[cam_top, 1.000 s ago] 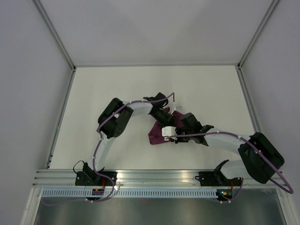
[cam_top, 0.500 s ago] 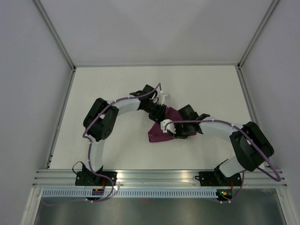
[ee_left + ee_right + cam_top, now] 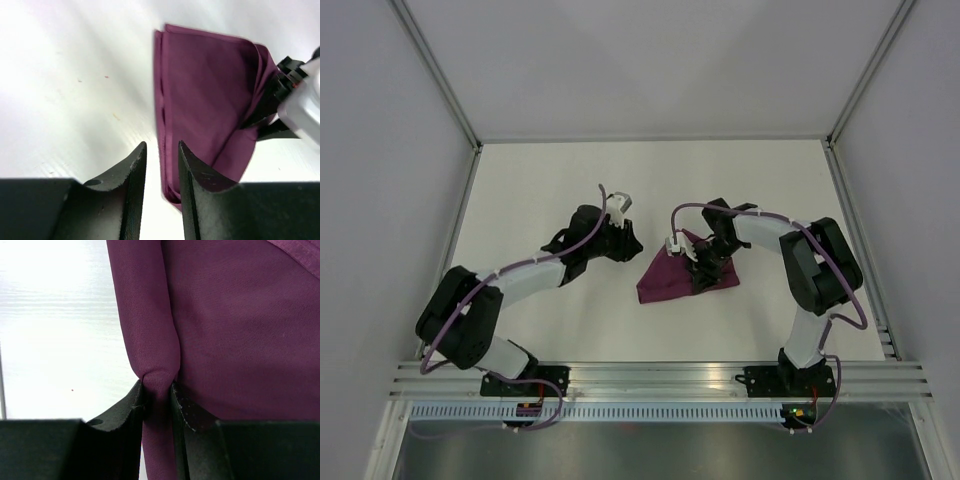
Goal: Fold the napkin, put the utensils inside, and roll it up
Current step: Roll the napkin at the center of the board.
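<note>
The plum-purple napkin [image 3: 665, 282] lies folded into a small bundle mid-table. In the left wrist view the napkin [image 3: 210, 95] shows stacked layers along its left edge. My right gripper [image 3: 703, 265] sits on its right part. Seen from the right wrist, that gripper [image 3: 156, 385] is shut on a raised fold of the napkin [image 3: 235, 330]. My left gripper [image 3: 630, 243] hovers just left of the cloth, apart from it. Its fingers [image 3: 162, 143] stand narrowly open with nothing between them. The utensils are out of view.
The white body of the right gripper [image 3: 300, 105] shows at the right edge of the left wrist view. A metal rail [image 3: 650, 375] runs along the near table edge. Enclosure walls meet the table at the left [image 3: 455, 240] and right [image 3: 850, 230].
My left arm has drawn back to the left, off the napkin. The right arm has swung its elbow in from the right while its gripper stays on the cloth.
</note>
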Robot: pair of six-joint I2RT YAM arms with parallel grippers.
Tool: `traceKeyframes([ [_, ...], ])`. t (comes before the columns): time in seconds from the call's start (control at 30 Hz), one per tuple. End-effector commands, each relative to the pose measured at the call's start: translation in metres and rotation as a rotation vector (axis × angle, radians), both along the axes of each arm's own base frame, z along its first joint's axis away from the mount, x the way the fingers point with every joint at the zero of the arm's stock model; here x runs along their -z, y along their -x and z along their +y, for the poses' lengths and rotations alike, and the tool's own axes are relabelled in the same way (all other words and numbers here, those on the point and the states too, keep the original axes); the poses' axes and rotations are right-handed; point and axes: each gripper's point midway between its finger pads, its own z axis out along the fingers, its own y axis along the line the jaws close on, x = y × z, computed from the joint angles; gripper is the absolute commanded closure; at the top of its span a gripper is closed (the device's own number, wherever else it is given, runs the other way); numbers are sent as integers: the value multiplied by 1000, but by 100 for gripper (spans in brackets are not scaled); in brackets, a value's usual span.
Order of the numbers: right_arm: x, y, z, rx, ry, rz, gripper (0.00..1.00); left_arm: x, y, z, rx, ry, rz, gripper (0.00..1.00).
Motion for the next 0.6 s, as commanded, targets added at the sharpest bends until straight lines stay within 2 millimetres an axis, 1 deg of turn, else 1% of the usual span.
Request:
traceKeyframes([
  [0.0, 19, 46, -31, -56, 116, 239, 90, -60, -20, 5, -138, 151, -276, 64],
  [0.03, 21, 41, -30, -59, 117, 244, 90, -52, -8, 5, -108, 122, -302, 64],
  [0.07, 22, 39, -30, -55, 120, 252, 90, -58, -3, 2, -90, 119, -354, 64],
  [0.1, 21, 40, -31, -56, 124, 264, 90, -65, -2, 3, -105, 102, -416, 64],
  [0.13, 23, 37, -29, -57, 125, 272, 90, -69, 13, -6, -44, 79, -479, 63],
  [0.2, 24, 34, -29, -50, 124, 286, 90, -72, 23, -14, -5, 56, -534, 62],
  [0.23, 26, 32, -29, -49, 126, 291, 90, -73, 34, -24, 51, 35, -570, 60],
  [0.27, 27, 31, -30, -45, 129, 296, 90, -73, 39, -28, 84, 19, -592, 60],
  [0.3, 28, 31, -29, -44, 131, 300, 90, -68, 51, -38, 145, -12, -609, 59],
  [0.33, 30, 29, -29, -40, 133, 306, 90, -70, 54, -43, 169, -21, -622, 59],
  [0.4, 32, 27, -29, -34, 139, 310, 90, -61, 64, -54, 231, -58, -623, 58],
  [0.43, 34, 26, -29, -32, 141, 311, 90, -58, 76, -64, 294, -82, -632, 57],
  [0.47, 34, 24, -29, -29, 143, 311, 90, -47, 82, -70, 335, -110, -619, 57],
  [0.5, 35, 23, -29, -23, 145, 311, 90, -42, 88, -76, 368, -130, -618, 57],
  [0.53, 36, 21, -29, -22, 147, 311, 90, -34, 100, -85, 432, -168, -619, 57],
  [0.57, 36, 20, -29, -18, 148, 312, 90, -28, 106, -89, 463, -189, -617, 57],
])
